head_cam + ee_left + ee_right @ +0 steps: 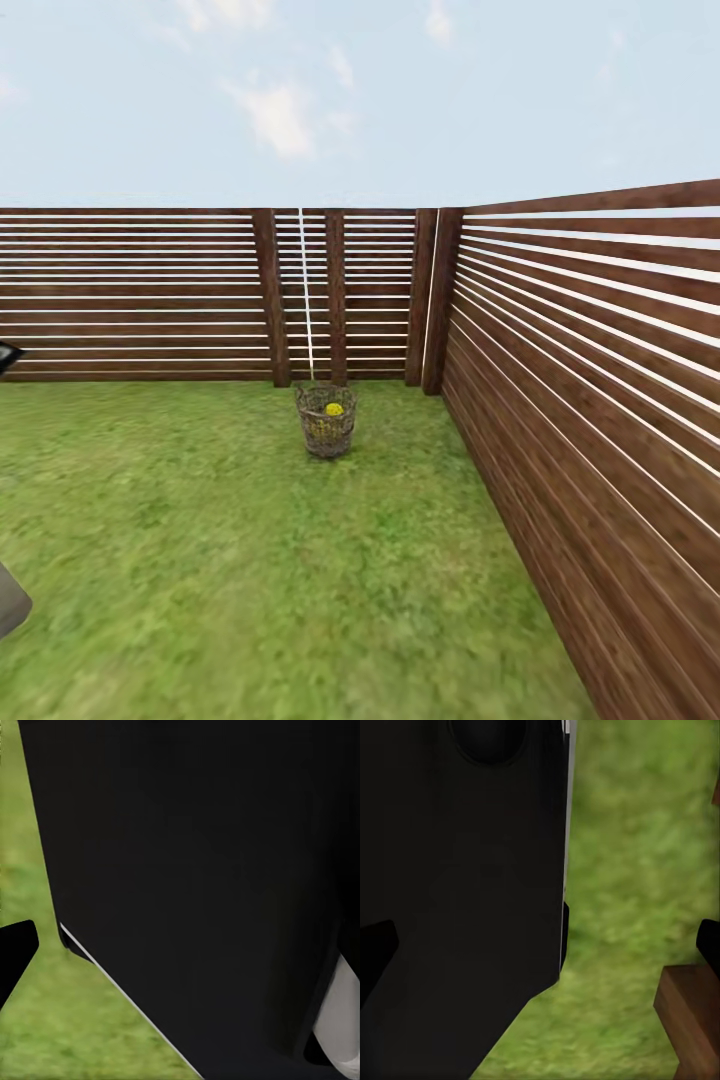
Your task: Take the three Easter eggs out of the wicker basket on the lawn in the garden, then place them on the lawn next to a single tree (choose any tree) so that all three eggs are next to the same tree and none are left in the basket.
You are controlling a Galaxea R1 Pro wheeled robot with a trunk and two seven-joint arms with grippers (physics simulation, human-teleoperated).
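wicker basket w/ egg on lawn

A brown openwork basket is seen upright on the lawn, far ahead near the fence corner. One yellow egg is visible at its rim; more yellow is glimpsed through the weave lower down, too small to count.

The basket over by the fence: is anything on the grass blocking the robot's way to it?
Nothing visible does. The basket stands on open lawn near the fence corner, with a yellow egg showing inside. Only bare grass lies between it and the head camera. The fence runs along the right side, not across the path.
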